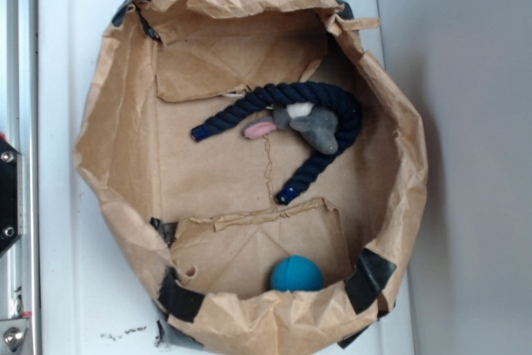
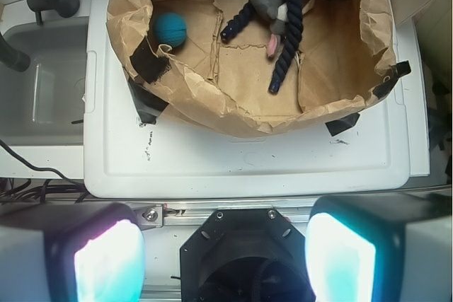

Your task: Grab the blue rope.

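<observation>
The gripper (image 2: pixel 225 245) stands open, its two fingers wide apart, well back from the paper bag (image 1: pixel 125 106) and holding nothing. The blue rope (image 1: pixel 332 106) lies curved on the bag's floor, with the grey plush toy (image 1: pixel 312 122) resting on its bend. I think it is better to come down over a free end, away from the toy and the teal ball (image 1: pixel 296 274), and to clear the bag's wall

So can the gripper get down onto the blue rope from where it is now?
Probably yes. The gripper is open outside the paper bag, whose top is open. A grey plush toy lies over the blue rope, but both ends are bare.
</observation>
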Motion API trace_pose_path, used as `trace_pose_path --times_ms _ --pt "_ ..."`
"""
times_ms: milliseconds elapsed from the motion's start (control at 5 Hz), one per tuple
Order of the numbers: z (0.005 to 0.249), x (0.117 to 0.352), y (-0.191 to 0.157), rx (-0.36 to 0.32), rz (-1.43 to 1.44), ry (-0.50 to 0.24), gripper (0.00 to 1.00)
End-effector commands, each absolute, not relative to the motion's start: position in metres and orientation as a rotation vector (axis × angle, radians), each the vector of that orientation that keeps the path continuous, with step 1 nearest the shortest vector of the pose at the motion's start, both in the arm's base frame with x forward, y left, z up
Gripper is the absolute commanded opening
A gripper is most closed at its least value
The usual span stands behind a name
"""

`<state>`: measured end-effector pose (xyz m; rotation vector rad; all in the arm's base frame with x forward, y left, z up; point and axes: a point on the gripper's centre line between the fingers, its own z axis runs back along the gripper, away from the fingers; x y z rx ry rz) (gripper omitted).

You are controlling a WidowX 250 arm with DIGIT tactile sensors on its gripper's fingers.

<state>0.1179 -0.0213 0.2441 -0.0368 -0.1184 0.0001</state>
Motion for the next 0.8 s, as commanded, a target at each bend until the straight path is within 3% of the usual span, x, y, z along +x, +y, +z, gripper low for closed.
trace_pose_path --times_ms 0,200,600 --pt "0.244 0.118 -0.021 -0.037 0.0 -0.118 1.0" --pt "0.241 0.167 -0.016 -0.061 0.018 -0.152 1.0" --pt "0.207 0.2 0.025 -0.078 -0.066 -0.195 1.0"
